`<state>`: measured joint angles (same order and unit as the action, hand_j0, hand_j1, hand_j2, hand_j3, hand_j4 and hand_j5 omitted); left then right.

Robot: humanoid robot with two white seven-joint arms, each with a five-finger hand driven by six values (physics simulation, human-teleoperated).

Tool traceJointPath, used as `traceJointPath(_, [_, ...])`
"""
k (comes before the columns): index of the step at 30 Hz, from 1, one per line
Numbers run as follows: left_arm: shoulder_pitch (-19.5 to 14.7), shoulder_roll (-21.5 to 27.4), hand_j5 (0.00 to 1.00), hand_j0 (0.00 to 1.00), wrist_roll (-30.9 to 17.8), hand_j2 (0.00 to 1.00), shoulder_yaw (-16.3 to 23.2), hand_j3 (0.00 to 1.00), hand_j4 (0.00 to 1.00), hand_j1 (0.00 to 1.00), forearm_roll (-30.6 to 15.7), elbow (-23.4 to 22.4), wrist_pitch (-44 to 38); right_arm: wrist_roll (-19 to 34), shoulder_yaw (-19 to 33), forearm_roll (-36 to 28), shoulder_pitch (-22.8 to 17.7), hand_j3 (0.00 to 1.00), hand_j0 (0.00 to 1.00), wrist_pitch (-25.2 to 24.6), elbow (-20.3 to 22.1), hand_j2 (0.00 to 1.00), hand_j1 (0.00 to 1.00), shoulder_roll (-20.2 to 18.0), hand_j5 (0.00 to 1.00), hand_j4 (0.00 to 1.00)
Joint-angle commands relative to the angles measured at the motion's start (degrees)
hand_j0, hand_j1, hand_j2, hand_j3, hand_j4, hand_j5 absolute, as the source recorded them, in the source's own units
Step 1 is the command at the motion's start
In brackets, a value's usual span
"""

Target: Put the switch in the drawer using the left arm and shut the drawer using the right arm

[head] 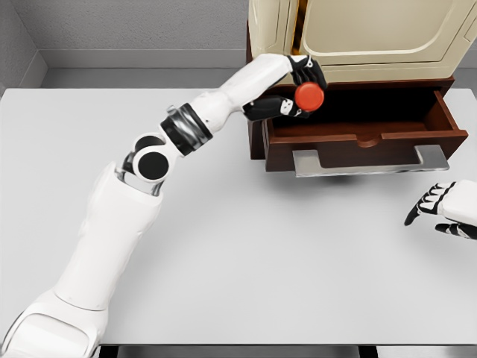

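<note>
From my remote seat I see a broad white table (246, 246) filling most of the frame, its surface matte and evenly lit, with only a soft shadow at the upper right. Its near edge runs along the bottom of the frame, where a dark strip shows beneath it. Behind the table, across the top of the frame, a grey wall (141, 22) stands, textured and plain, meeting a lighter grey floor (141, 77) along a pale baseboard. At the upper left a second grey wall (15, 45) angles in, forming a corner.
</note>
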<state>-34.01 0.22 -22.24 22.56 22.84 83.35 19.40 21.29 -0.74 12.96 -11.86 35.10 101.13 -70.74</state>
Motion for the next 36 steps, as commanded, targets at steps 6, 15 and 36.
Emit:
traceJointPath(6, [0.0, -0.22, 0.36, 0.36, 0.09, 0.36, 0.03, 0.36, 0.36, 0.36, 6.96, 1.47, -0.07, -0.02, -0.22, -0.66, 0.0, 0.63, 0.63, -0.1, 0.04, 0.63, 0.63, -0.28, 0.63, 0.63])
traceJointPath(15, [-0.26, -0.22, 0.36, 0.36, 0.18, 0.36, 1.52, 0.36, 0.36, 0.36, 13.9, 3.22, 0.46, 0.25, -0.49, -1.18, 0.17, 0.62, 0.62, -0.1, 0.04, 0.62, 0.62, -0.19, 0.62, 0.62])
traceJointPath(36, [-1.32, -0.22, 0.78, 0.78, 0.18, 0.78, 2.4, 0.78, 0.78, 0.78, 18.21, 3.75, 0.37, 0.42, -0.22, -1.45, 0.0, 0.63, 0.63, -0.1, 0.04, 0.63, 0.63, -0.28, 0.63, 0.63])
